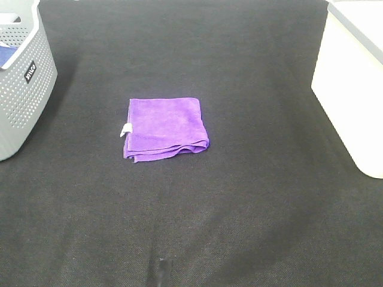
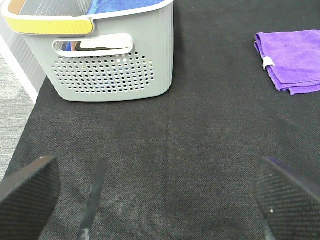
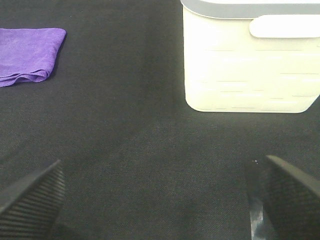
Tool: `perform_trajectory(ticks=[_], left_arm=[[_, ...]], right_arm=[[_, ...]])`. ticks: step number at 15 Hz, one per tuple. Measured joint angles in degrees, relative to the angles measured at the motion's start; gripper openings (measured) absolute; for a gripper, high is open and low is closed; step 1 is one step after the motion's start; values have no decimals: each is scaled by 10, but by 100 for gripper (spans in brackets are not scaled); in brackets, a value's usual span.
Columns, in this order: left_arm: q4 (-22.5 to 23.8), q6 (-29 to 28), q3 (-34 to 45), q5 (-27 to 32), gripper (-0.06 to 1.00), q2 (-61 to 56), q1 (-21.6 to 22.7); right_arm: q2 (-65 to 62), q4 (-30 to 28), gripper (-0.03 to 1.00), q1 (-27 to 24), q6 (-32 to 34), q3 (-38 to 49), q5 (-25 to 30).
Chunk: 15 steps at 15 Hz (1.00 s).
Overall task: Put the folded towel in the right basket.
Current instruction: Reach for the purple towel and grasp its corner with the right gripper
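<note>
**A:** Nearest in each wrist view are the dark ribbed pads (image 2: 27, 192) of the jaws. How do they stand?

**B:** The left jaws are spread wide, one pad at each edge of the view, with only bare counter (image 1: 251, 227) between them. The right jaws are the same: their pads (image 3: 30, 200) are far apart and grip nothing.

**A:** And the folded towel (image 1: 166, 128)?

**B:** It's purple and lies flat on the counter, about midway between the two baskets and well apart from both. Its loose layered edges face the near side. A small white tag (image 1: 125, 129) sticks out of its left edge.

**A:** The right basket (image 1: 350, 89)?

**B:** Cream-white with solid walls, at the right edge toward the far side. Its inside is only partly in view.

**A:** And on the left?

**B:** A grey basket (image 1: 24, 89) with perforated walls stands at the far left. There is a blue cloth (image 2: 120, 6) inside it.
</note>
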Motion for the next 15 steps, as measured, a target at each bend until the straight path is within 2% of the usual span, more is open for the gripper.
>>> perform_trajectory(ticks=[15], left_arm=[[0,0,0,0,99,0,0]], right_arm=[[0,0,96,0,0,0,0]])
